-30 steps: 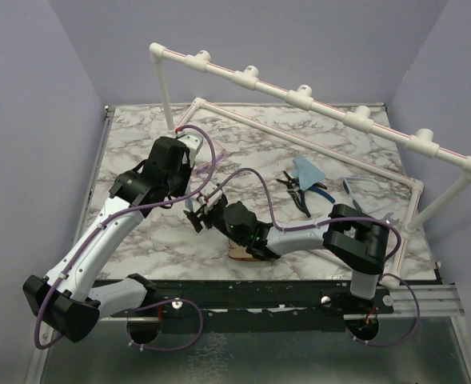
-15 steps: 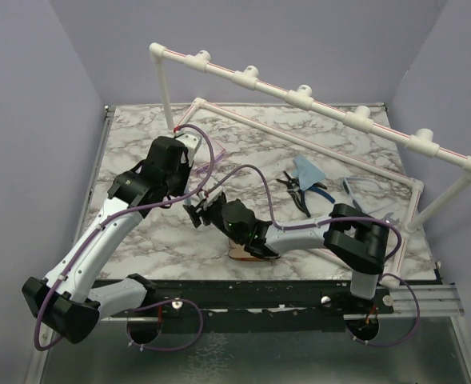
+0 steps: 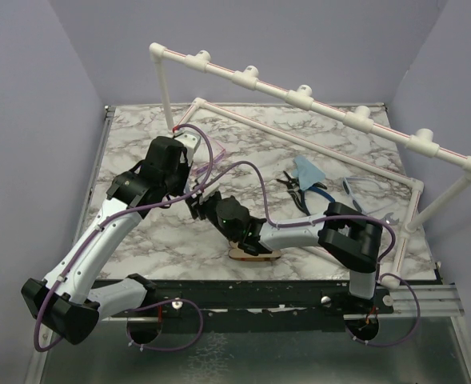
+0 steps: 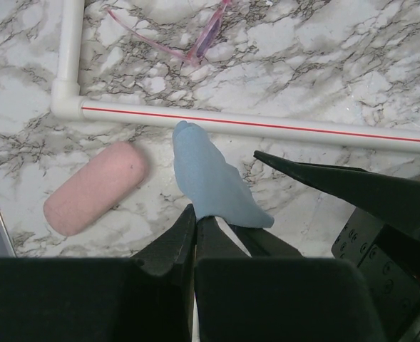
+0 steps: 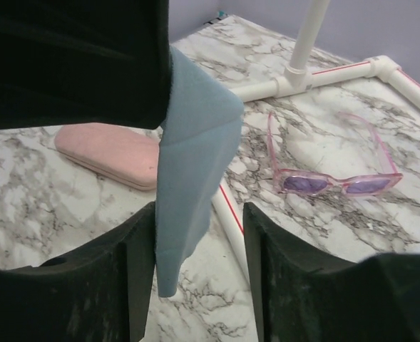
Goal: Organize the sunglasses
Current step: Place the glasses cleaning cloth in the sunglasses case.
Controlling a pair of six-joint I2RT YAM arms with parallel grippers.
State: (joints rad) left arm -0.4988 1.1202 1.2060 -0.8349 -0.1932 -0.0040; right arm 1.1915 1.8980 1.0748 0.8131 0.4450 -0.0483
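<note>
Blue cloth (image 4: 213, 187) hangs clenched in my left gripper (image 4: 195, 217); my right gripper (image 5: 199, 214) straddles it, jaws apart.

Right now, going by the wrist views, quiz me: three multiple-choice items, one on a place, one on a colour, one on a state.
1. Against the floor pipe, the pink sunglasses and the pink case lie:
A) both on one side
B) on opposite sides
C) both on top of it

2. The hanging cloth is:
A) light blue
B) red
C) yellow

3. The left pincer is:
A) wide open
B) shut on the cloth
C) shut on the pink case

Answers:
1 B, since the pipe runs between them in both wrist views.
2 A, since the cloth shows pale blue in both views.
3 B, since its fingers pinch the cloth's end.
</note>
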